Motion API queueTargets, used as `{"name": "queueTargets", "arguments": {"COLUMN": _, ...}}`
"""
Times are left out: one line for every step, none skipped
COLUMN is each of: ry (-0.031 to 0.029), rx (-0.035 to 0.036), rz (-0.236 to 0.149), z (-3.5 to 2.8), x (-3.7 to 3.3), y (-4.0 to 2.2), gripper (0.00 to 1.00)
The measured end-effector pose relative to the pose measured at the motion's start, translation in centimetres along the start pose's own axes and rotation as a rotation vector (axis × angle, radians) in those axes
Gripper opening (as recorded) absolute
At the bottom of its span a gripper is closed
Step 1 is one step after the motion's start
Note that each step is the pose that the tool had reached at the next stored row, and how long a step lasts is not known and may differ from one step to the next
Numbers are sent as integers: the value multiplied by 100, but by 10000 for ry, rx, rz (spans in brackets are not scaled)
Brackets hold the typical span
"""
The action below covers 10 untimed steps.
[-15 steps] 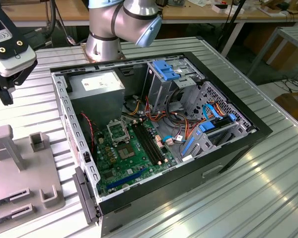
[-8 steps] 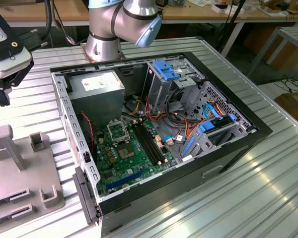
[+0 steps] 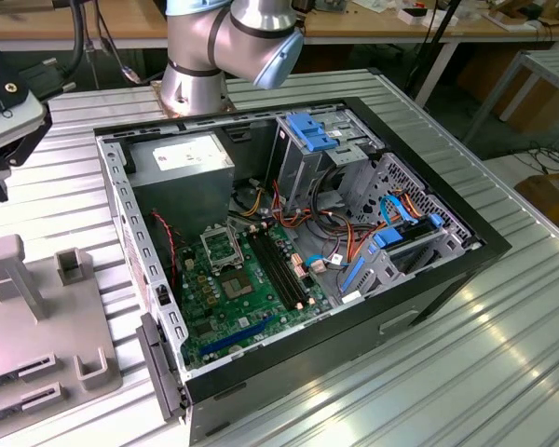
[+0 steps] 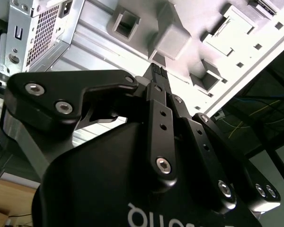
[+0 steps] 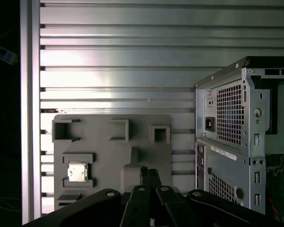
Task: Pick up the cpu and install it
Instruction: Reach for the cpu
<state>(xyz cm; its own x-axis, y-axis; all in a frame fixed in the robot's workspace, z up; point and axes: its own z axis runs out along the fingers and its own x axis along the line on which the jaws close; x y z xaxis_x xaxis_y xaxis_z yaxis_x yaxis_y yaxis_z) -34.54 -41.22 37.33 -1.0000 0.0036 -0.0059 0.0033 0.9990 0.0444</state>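
The arm [image 3: 233, 37] rises from its base on the far side of the open computer case [image 3: 354, 307] from the grey holder plate [image 5: 109, 161], and its wrist hangs above that plate with the gripper [image 5: 149, 171] pointing down at it. The jaws are pressed together and grip nothing. The cpu [image 5: 77, 171] lies flat in a square recess of the plate, off to one side of the fingertips and well apart from them. The case stands just beside the plate; its power supply carries a white label [image 3: 182, 154], too small to read
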Motion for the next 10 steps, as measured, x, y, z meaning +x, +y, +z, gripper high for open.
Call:
{"name": "queueTargets", "arguments": {"ry": 1, "rx": 0, "rz": 0, "z": 2, "x": 9, "y": -1, "gripper": 11}}
{"name": "queueTargets", "arguments": {"ry": 3, "rx": 0, "rz": 0, "z": 3, "x": 17, "y": -2, "gripper": 11}}
{"name": "queueTargets", "arguments": {"ry": 5, "rx": 0, "rz": 0, "z": 4, "x": 26, "y": -2, "gripper": 11}}
{"name": "queueTargets", "arguments": {"ry": 7, "rx": 0, "rz": -1, "z": 7, "x": 41, "y": -4, "gripper": 11}}
{"name": "queueTargets", "arguments": {"ry": 9, "rx": 0, "rz": -1, "z": 8, "x": 51, "y": -5, "gripper": 11}}
{"name": "queueTargets", "arguments": {"ry": 11, "rx": 1, "rz": -1, "z": 9, "x": 59, "y": -6, "gripper": 11}}
{"name": "queueTargets", "arguments": {"ry": 12, "rx": 1, "rz": -2, "z": 11, "x": 71, "y": -7, "gripper": 11}}
{"name": "queueTargets", "arguments": {"ry": 14, "rx": 0, "rz": -2, "z": 13, "x": 80, "y": -8, "gripper": 11}}
{"name": "queueTargets", "arguments": {"ry": 16, "rx": 0, "rz": -2, "z": 14, "x": 91, "y": -9, "gripper": 11}}
{"name": "queueTargets", "arguments": {"ry": 18, "rx": 0, "rz": -2, "z": 15, "x": 99, "y": -10, "gripper": 11}}
